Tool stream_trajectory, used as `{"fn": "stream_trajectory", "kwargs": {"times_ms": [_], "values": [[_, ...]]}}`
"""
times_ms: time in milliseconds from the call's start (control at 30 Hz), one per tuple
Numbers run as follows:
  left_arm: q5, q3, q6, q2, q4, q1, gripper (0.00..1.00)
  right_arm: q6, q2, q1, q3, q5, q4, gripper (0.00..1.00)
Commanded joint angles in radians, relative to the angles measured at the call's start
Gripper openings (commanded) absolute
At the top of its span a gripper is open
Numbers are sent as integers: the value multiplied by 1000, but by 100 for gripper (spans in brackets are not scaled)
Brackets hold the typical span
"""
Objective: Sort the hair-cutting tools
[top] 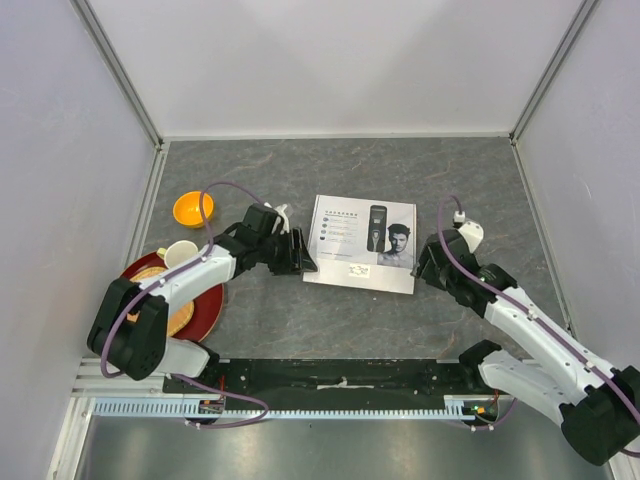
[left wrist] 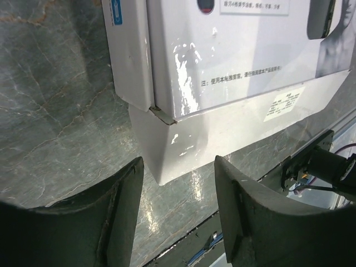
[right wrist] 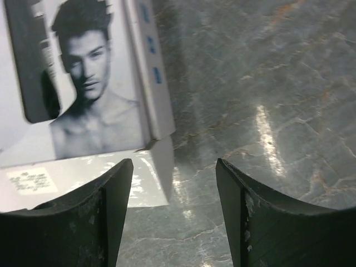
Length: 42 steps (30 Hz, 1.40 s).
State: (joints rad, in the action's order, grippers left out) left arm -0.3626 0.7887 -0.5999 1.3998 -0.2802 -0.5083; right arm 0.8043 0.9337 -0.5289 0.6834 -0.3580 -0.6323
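Note:
A closed white cardboard box [top: 362,243] with a printed clipper and a man's face lies flat in the middle of the table. The hair-cutting tools are hidden from view. My left gripper [top: 303,262] is open and empty, its jaws straddling the box's near left corner [left wrist: 167,156]. My right gripper [top: 423,268] is open and empty at the box's near right corner [right wrist: 158,167], with one finger over the box's edge and the other over bare table.
An orange bowl [top: 192,209] sits at the left. A red plate [top: 205,310] with a cup [top: 180,254] lies under the left arm. A black rail [top: 330,375] runs along the near edge. Grey walls close in on three sides.

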Motion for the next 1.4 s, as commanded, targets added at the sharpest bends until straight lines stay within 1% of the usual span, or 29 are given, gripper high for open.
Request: {"fn": "stream_trajectory", "kwargs": {"times_ms": [0,133,200,300,433,600,700,933,1100,1233,1367], "values": [[43,58,48,-51,-27,-7,61,91,-58,61,-51,-61,-52,69],[56,75,55,-52,-28,-10,62,90,-101,110,-103,-3,-50,68],[57,83,57,-42,-28,-12,62,78,-113,118,-128,33,-20,68],[73,78,55,-27,-28,-13,62,47,-139,119,-120,99,28,66],[80,70,52,-5,-13,-13,59,12,-188,119,-111,183,97,64],[74,60,49,25,12,-19,58,-27,-154,119,-133,330,190,64],[71,50,46,45,27,-24,55,-27,-107,121,-165,390,241,63],[73,34,38,61,44,-35,43,-34,-27,119,-206,396,306,56],[80,24,38,70,49,-38,40,-37,-12,119,-223,364,315,52],[94,24,38,80,50,-39,38,-42,-3,119,-237,297,310,48],[122,17,35,85,64,-42,36,-50,13,119,-248,243,307,47]]}}
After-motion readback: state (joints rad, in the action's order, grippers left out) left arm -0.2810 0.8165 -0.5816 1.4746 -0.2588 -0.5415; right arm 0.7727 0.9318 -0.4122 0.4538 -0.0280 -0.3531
